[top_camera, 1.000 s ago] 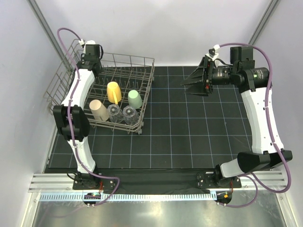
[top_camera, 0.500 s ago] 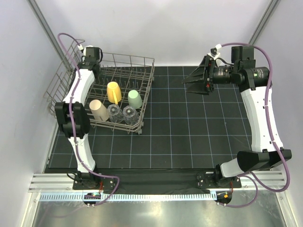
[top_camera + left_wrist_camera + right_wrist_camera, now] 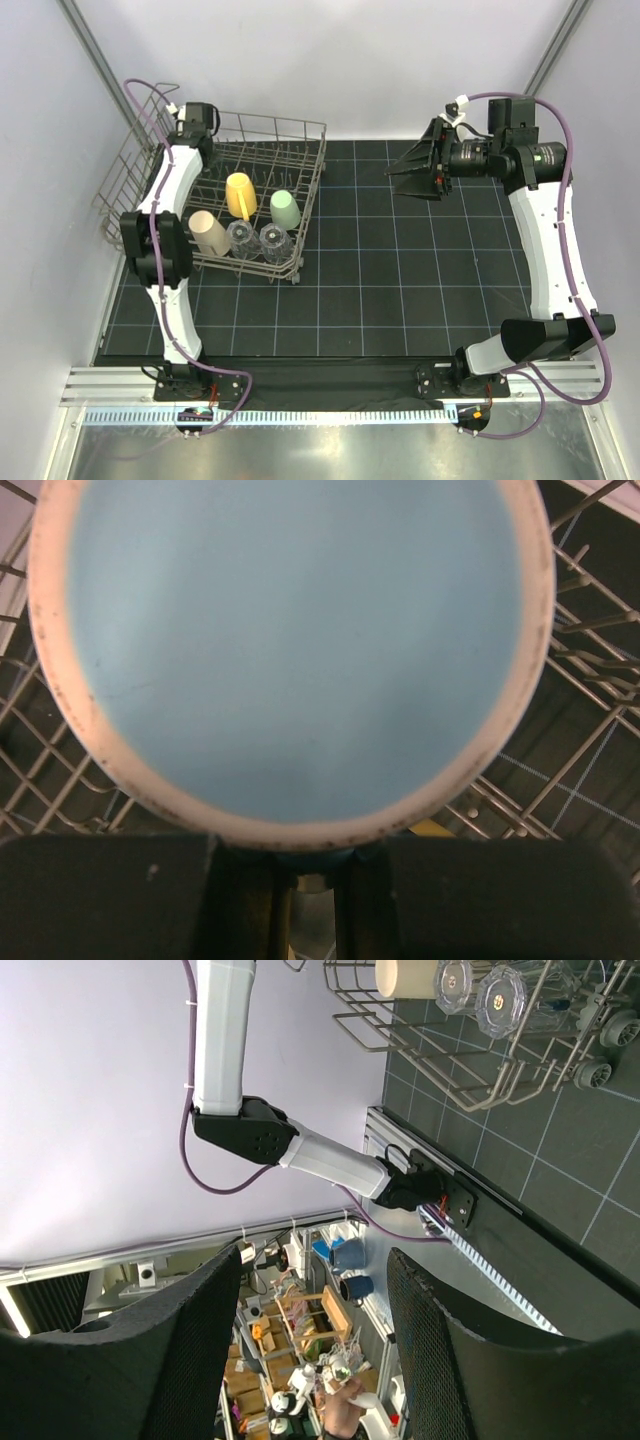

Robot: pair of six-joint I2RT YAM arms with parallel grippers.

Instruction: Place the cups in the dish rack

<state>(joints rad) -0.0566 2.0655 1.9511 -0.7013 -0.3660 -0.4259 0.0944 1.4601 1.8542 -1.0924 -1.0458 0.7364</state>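
Inside rack (image 3: 270, 120) — five cups (image 3: 285, 209); left fingers (image 3: 100, 900) grip mug (image 3: 290, 650).

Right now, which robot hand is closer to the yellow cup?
Left. The left gripper, holding the light-blue mug, hangs over the dish rack's far-left corner, beyond the yellow cup. The right gripper hangs over the black mat, right of the rack.

Enclosure: plain white walls (image 3: 350, 60) on three sides, evenly lit — black gridded mat (image 3: 400, 290), aluminium rail (image 3: 330, 385) at near edge.

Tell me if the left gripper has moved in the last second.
Yes: left gripper crept lower over the dish rack's far-left corner.
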